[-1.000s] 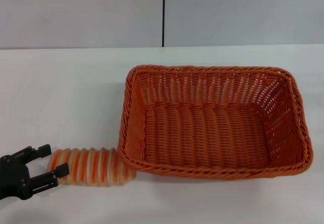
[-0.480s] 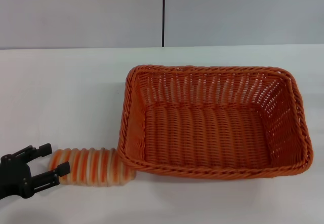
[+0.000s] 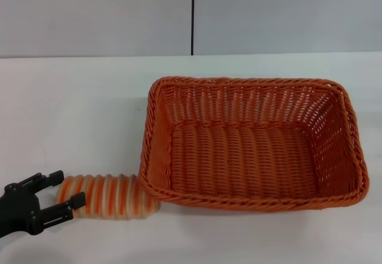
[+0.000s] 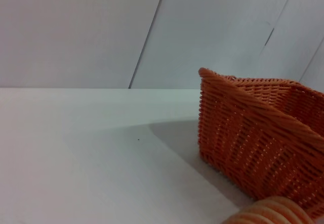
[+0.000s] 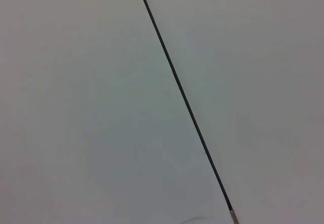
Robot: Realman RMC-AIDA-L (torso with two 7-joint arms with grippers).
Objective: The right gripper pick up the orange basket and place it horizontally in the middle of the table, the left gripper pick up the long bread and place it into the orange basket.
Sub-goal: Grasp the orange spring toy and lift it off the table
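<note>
While the long bread [image 3: 107, 196] lies flat on the tabletop [image 3: 77, 114], its long side runs left to right, and its right end touches the near left corner of the orange basket [image 3: 250, 141]; the basket sits right of the middle with its long side going left to right too; nothing is inside it; the left gripper [image 3: 58, 195] is at the bread's left end, with its jaws spread apart on both sides of that end; the right gripper cannot be seen.

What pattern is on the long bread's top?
Orange and cream stripes across the ribbed top of the long bread, best seen in the head view.
</note>
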